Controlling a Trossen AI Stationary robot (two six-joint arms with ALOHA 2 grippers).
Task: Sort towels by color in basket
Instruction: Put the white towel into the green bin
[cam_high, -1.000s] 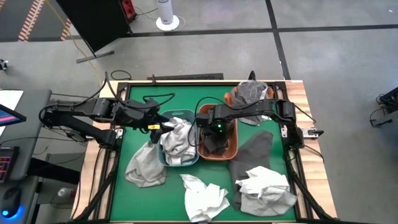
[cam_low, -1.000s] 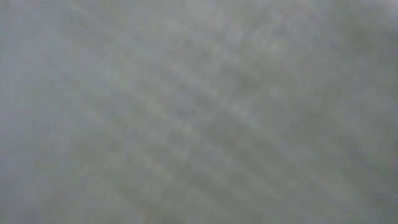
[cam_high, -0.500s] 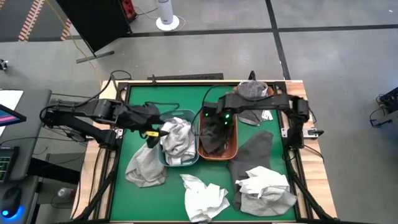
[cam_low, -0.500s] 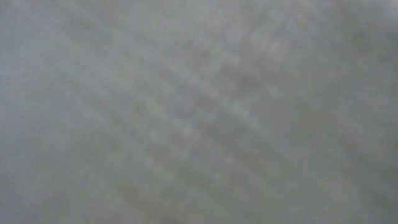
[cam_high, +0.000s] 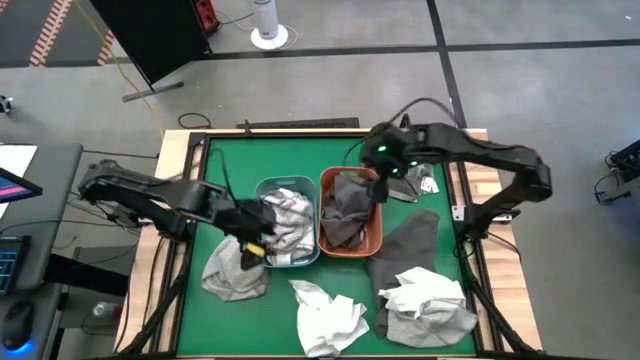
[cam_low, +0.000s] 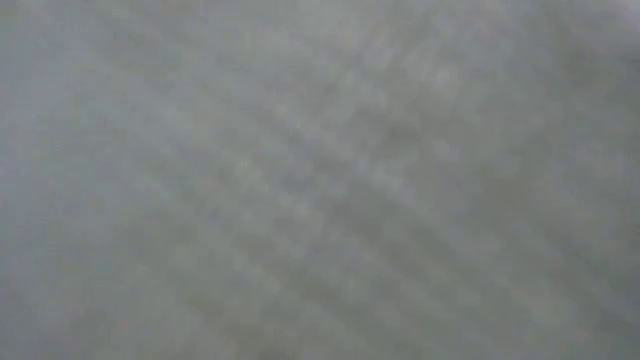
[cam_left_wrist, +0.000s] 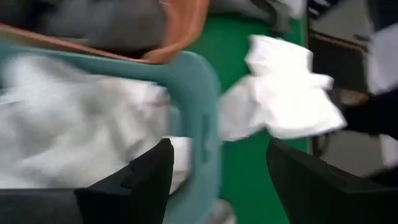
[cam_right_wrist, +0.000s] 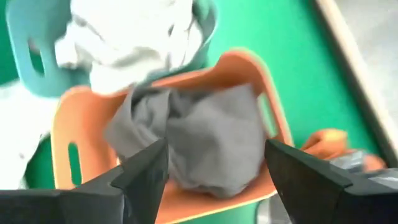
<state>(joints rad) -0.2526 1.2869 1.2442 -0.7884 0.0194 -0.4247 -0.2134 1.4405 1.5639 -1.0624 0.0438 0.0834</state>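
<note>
Landmark: orange basket (cam_high: 376, 237), rounded plastic tub with slotted handles, near mid-table on the green mat (cam_high: 225, 170).
Dark grey towel (cam_high: 346, 210): crumpled inside the orange basket, soft folds lying within the rim.
Teal basket (cam_high: 263, 250): touching the orange basket's left wall; same rounded plastic form, heaped with a white towel (cam_high: 287, 222), wrinkled.
Light grey towel (cam_high: 236, 268): bunched on the mat left of the teal basket, against its near-left corner.
Large dark grey towel (cam_high: 407, 245): spread flat on the mat just right of the orange basket, reaching toward the table's near edge.
White towel on dark towel (cam_high: 427, 298): crumpled mound near the table's near-right corner, well nearer than the orange basket.
White checked towel (cam_high: 328, 313): rumpled on the mat, nearer than both baskets, by the near edge.
Rust-orange towel (cam_right_wrist: 331, 142): small heap beyond the orange basket's far-right corner, patterned grey cloth beside it.
Right gripper (cam_high: 378, 186): above the orange basket's far-right rim, fingers (cam_right_wrist: 146, 174) spread wide, nothing between them.
Left gripper (cam_high: 252, 240): at the teal basket's left rim, fingers (cam_left_wrist: 140, 177) apart well above the basket, holding nothing.
Open room: bare mat far-left of the baskets; wooden table border (cam_high: 482, 150) all round.
Low view: blurred grey, nothing legible.
</note>
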